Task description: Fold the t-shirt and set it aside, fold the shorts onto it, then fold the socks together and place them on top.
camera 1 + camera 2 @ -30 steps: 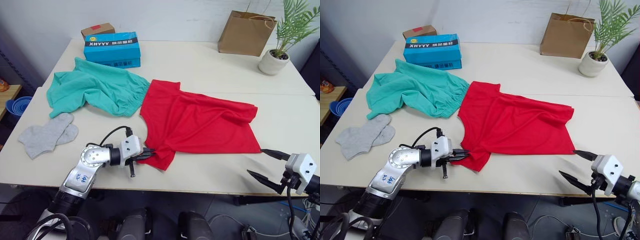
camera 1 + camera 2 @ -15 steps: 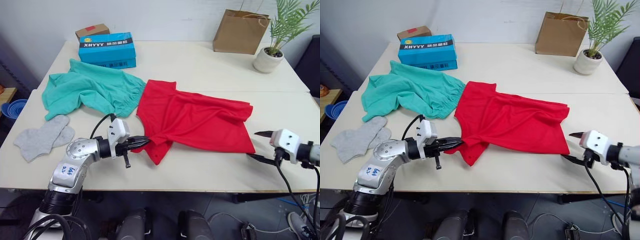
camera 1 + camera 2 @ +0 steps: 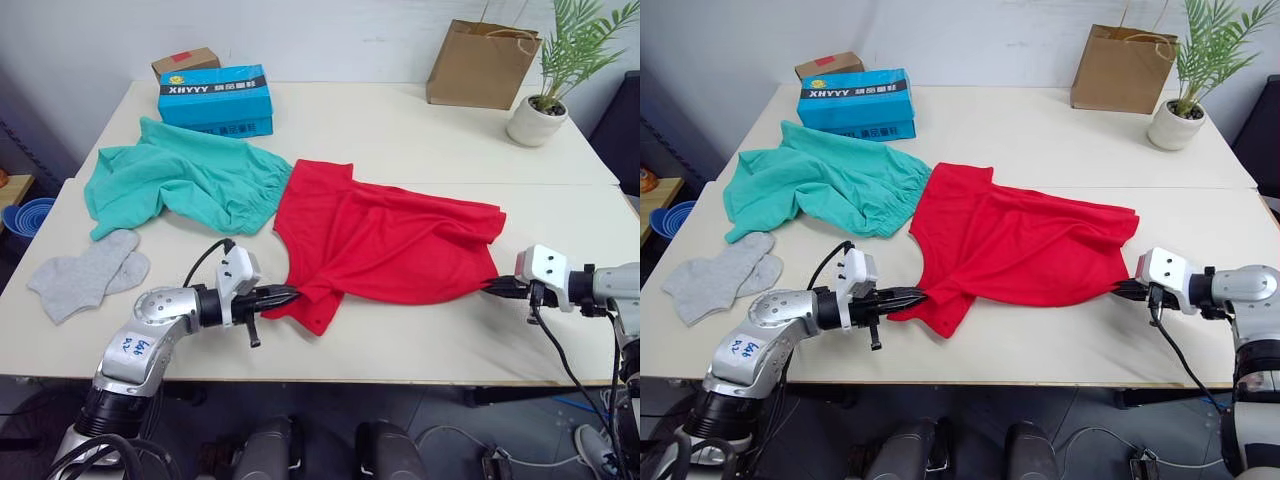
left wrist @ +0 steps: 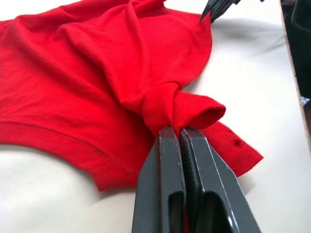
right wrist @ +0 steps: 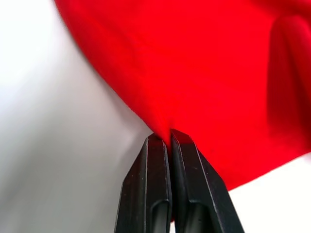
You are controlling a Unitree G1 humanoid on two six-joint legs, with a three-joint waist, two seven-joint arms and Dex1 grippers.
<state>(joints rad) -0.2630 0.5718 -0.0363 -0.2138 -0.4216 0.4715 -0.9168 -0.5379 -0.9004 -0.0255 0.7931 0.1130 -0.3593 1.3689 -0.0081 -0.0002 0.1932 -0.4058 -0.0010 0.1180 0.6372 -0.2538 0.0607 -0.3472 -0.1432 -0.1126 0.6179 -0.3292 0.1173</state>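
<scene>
Both end effectors I'm driving pinch the t-shirt (image 3: 390,240), spread mid-frame on the surface (image 3: 420,130): the left end effector (image 3: 285,295) at its lower-left sleeve, the right end effector (image 3: 492,287) at its right hem. From the left wrist, fingers (image 4: 167,194) squeeze bunched fabric. From the right wrist, fingers (image 5: 187,184) clamp the red edge.

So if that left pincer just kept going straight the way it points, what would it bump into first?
The t-shirt: the left pincer is already shut on a bunched fold of it and points across the red cloth toward the right pincer.
</scene>
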